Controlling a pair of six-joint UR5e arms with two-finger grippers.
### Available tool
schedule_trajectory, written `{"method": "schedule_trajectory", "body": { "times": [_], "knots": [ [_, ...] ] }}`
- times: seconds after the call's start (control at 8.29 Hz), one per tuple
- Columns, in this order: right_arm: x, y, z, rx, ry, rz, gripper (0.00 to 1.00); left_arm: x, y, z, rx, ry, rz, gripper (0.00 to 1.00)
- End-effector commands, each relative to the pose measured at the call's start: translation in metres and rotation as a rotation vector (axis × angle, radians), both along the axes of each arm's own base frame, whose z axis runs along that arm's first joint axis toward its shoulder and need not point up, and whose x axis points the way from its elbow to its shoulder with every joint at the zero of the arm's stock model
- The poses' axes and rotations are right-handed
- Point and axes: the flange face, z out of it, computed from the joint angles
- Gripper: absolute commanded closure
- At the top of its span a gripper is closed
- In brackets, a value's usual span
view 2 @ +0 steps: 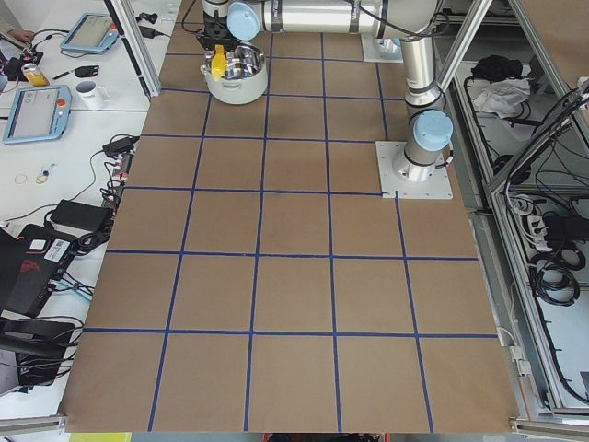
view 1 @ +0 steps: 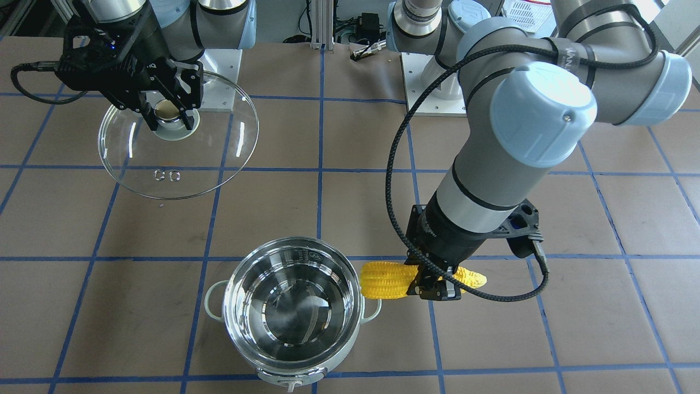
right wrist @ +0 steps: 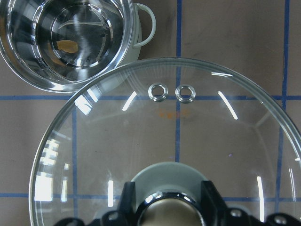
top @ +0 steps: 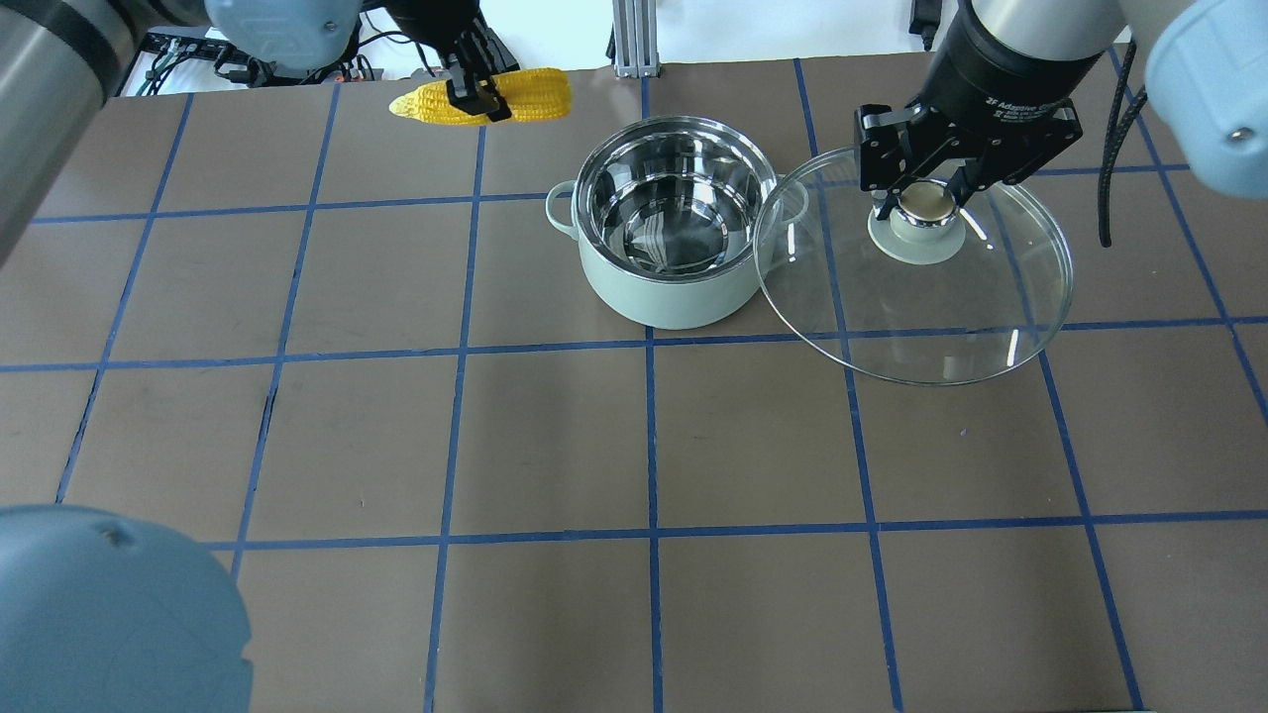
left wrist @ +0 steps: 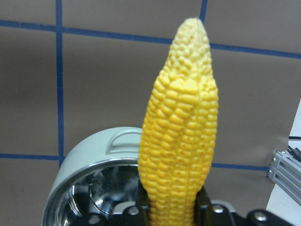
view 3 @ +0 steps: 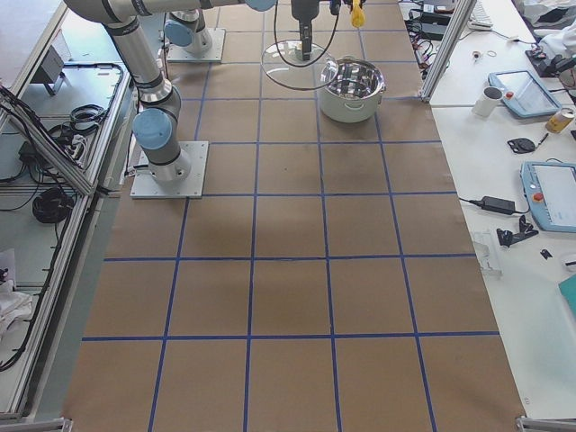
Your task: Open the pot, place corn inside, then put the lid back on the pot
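Over brown worktop (view 1: pixel 547 339), left claw (view 1: pixel 437 287) pinched corn (view 1: pixel 383 280) beside the open pot (top: pixel 664 297), right claw (view 1: pixel 168 112) clamped lid (view 1: pixel 219 153); corn should go in next.

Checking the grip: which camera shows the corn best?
Left wrist: the corn fills the frame, kernels sharp, clamped around its middle. Front-facing hides its middle behind the left tool; overhead shows it small, at the frame's top; side views, a yellow speck.

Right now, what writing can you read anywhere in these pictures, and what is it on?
"2F Adaptive", on the right tool; the rest of that label is too small.
Markings inside the pot: too small to read.
Printing on the left tool's wrist: blurred.
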Motion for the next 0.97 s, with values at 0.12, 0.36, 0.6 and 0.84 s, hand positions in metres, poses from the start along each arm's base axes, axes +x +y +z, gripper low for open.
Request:
{"method": "schedule_trajectory", "body": {
  "times": [0.12,0.36,0.6,0.84],
  "knots": [
    [0.000,-0.001,-0.001,0.002,-0.001,0.003,0.73,-0.102,-0.021,-0.032,-0.048,0.057,0.104,1.00],
    [-0.004,-0.001,0.000,-0.001,0.001,0.013,0.73,-0.130,-0.021,-0.058,-0.038,0.057,0.184,1.00],
    [-0.007,-0.002,0.000,-0.001,0.001,0.015,0.73,-0.154,-0.015,-0.080,-0.008,0.047,0.155,1.00],
    [-0.008,-0.003,-0.001,0.002,0.000,0.015,0.73,-0.170,-0.007,-0.085,-0.002,0.045,0.139,1.00]
  ]
}}
